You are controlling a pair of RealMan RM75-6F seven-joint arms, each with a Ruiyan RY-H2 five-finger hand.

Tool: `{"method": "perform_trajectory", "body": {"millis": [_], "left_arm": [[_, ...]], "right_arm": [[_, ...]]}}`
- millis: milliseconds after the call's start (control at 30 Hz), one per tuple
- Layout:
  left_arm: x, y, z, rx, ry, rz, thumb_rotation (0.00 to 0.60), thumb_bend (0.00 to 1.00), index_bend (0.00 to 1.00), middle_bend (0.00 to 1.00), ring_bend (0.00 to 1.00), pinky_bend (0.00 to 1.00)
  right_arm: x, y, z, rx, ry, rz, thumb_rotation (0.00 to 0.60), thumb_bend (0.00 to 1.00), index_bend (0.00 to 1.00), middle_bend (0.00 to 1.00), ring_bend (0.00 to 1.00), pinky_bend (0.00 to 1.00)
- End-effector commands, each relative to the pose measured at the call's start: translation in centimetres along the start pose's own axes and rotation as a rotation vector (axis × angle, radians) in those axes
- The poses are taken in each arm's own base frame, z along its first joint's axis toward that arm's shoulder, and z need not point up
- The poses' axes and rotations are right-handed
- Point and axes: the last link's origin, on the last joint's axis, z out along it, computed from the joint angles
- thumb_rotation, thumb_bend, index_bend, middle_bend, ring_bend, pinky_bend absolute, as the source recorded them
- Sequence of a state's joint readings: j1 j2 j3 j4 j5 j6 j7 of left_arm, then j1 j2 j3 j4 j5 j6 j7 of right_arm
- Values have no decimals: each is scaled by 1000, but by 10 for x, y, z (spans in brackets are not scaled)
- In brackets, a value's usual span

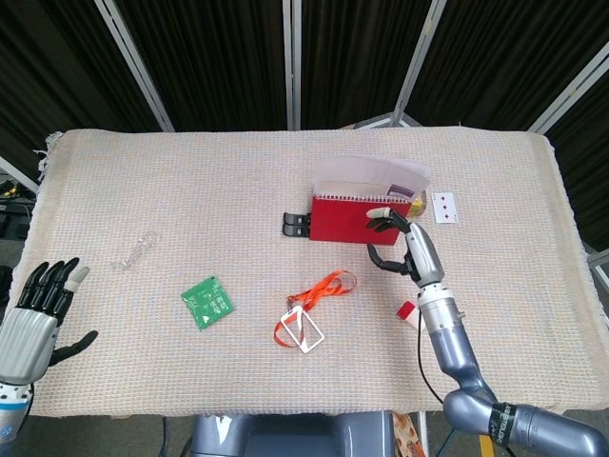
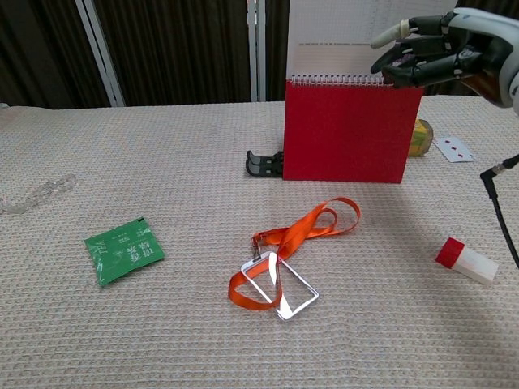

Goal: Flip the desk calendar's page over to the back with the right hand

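A beige woven cloth covers the worktop [image 1: 190,190], dark curtains behind. Nearest lie an orange lanyard badge holder [image 2: 280,267], a green sachet [image 2: 123,247] with unreadable print, and a red-capped tube [image 2: 466,261]. Farther back stands the desk calendar [image 2: 345,130], red backing showing, its page [image 2: 332,36] lifted upright. The right robot hand [image 2: 426,53] touches the page's edge with curled fingers; whether it grips is unclear. The left robot hand [image 1: 33,314] rests spread, empty.

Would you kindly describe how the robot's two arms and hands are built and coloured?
The right hand has black jointed fingers, only one with a pale tip, and a silver-grey back; its arm is a smooth grey metallic tube with a darker elbow collar, and a thin black cable hangs from it. The left hand is likewise black-fingered with a silver palm shell.
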State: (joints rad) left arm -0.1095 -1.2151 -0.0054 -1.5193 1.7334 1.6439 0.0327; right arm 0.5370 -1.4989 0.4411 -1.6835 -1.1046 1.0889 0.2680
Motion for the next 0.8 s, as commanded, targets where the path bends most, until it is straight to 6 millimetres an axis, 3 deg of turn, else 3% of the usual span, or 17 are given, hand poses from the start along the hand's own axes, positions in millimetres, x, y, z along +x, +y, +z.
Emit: {"method": "perform_trajectory", "body": {"millis": [33, 233, 367, 567, 800], "left_arm": [[-2, -1, 1, 4, -6, 0, 600, 67, 0, 0, 0, 0], [-7, -3, 5, 16, -30, 2, 600, 68, 0, 0, 0, 0], [-11, -5, 10, 27, -47, 2, 600, 67, 0, 0, 0, 0], [-13, -9, 14, 42, -58, 1, 600, 68, 0, 0, 0, 0], [-13, -13, 17, 55, -57, -3, 600, 68, 0, 0, 0, 0]], "right_arm": [[7, -6, 10, 27, 9, -45, 600, 319, 305, 298, 239, 202], [17, -14, 36, 47, 4, -172, 600, 267, 242, 218, 114, 91], [20, -10, 65, 47, -28, -347, 600, 212, 184, 159, 52, 29], [16, 1, 80, 19, -72, -441, 600, 145, 138, 134, 26, 1], [8, 26, 87, -66, -142, -489, 600, 135, 97, 134, 26, 2]]}}
